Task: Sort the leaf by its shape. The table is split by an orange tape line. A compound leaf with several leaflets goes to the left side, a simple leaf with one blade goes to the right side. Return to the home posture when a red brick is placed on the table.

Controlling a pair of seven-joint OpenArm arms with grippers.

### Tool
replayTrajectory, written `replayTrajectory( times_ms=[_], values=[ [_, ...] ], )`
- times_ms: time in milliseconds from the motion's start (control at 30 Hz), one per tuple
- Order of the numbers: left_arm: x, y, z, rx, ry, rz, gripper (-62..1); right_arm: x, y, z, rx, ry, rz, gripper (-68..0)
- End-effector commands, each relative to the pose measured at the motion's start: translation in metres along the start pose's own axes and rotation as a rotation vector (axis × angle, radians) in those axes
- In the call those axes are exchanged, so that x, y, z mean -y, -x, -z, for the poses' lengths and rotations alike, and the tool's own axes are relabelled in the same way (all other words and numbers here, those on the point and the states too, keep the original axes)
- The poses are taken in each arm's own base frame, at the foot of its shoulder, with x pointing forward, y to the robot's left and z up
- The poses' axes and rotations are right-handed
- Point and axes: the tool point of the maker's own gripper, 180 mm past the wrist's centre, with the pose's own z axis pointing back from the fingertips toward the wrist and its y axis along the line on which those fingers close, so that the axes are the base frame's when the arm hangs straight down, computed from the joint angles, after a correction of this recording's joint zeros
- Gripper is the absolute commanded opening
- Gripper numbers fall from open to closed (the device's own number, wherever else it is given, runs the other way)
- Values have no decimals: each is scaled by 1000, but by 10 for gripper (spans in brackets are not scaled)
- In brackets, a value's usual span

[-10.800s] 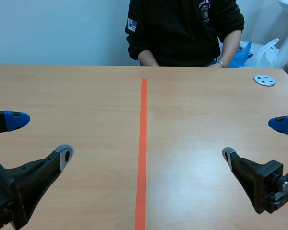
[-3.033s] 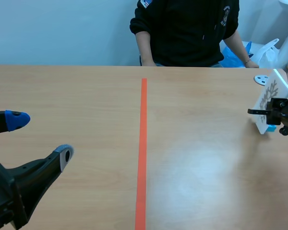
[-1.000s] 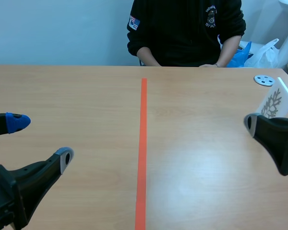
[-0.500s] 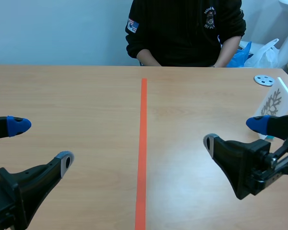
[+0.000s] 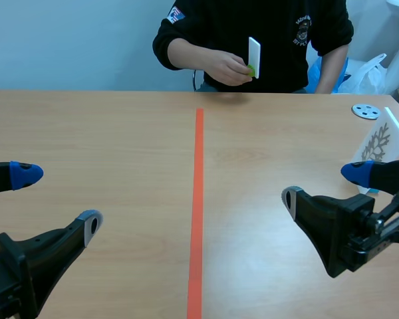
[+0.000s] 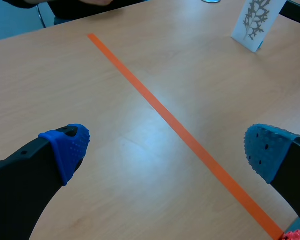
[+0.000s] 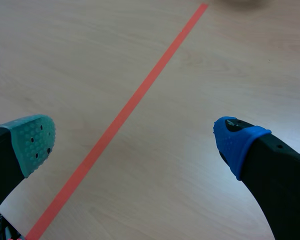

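Note:
A white card (image 5: 379, 141) printed with a grey, many-lobed leaf stands upright near the table's right edge, right of the orange tape line (image 5: 197, 199). In the left wrist view the same card (image 6: 255, 19) stands far ahead, past the tape line (image 6: 180, 132). Across the table a person's hand holds up another white card (image 5: 253, 58) with something green behind it. My left gripper (image 5: 58, 198) (image 6: 165, 150) hovers open low on the left. My right gripper (image 5: 322, 185) (image 7: 132, 140) hovers open in front of the standing card, holding nothing.
A grey disc with holes (image 5: 366, 111) lies at the far right of the table. Plastic bags (image 5: 359, 73) sit beyond the far right edge. The person's arms (image 5: 186, 53) are above the far edge near the tape line's end.
My right gripper drew back from the standing card toward the near edge a second ago and has kept still since. The person has raised a hand holding a new white card.

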Motion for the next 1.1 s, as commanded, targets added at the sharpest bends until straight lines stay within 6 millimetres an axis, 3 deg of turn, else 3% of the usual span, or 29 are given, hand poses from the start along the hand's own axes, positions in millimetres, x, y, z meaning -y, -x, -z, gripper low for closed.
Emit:
replayTrajectory(
  times_ms=[0,1067],
  values=[
    [4,-11,2,34,12,2,14,6,-9,0,32,14,-7,4],
    [4,-10,2,31,12,2,14,6,-6,2,1,11,-70,4]
  ],
)
